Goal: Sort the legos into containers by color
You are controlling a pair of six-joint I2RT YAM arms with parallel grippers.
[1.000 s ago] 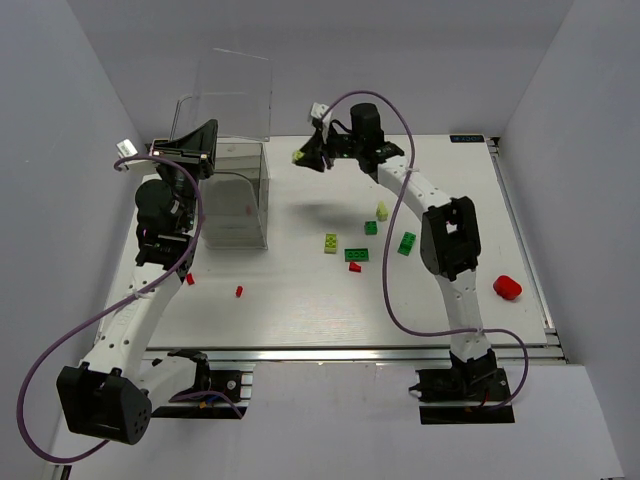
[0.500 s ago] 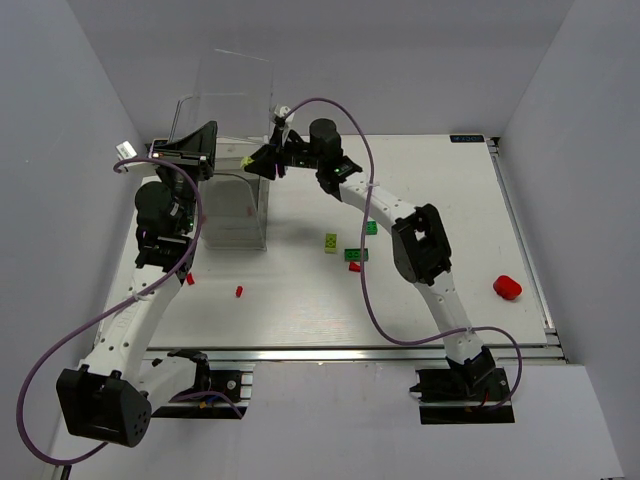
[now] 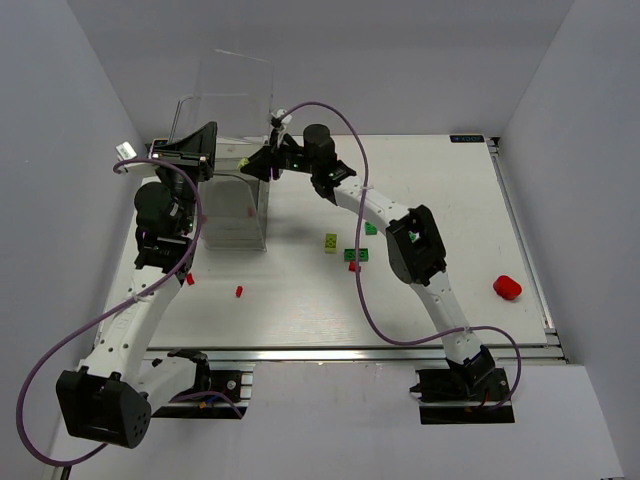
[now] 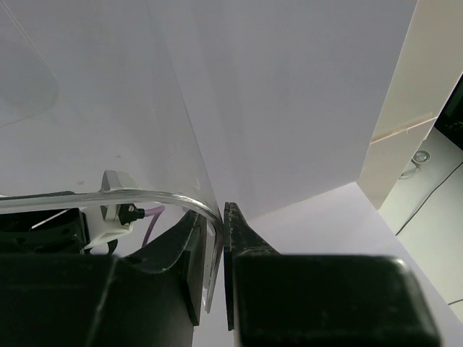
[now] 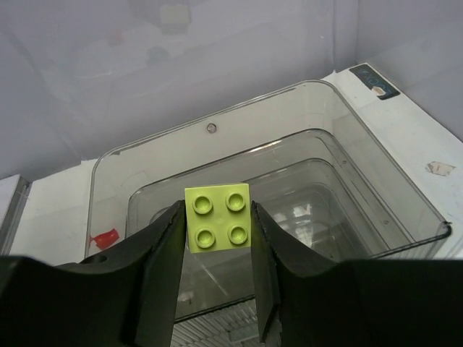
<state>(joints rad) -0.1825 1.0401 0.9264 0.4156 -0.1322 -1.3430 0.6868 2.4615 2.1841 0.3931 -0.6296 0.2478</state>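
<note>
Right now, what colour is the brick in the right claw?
Yellow-green; the brick shows best in the right wrist view.

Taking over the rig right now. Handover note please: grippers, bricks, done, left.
Left gripper: shut on the clear bin's raised lid, clamping its edge.
Right gripper: shut on a yellow-green brick, held above the bin's opening, not yet released.
On the table: second yellow-green brick, dark green brick, small red bricks, larger red piece.
Done: one brick carried to the bin.
Left: drop it, then sort the loose ones.
</note>
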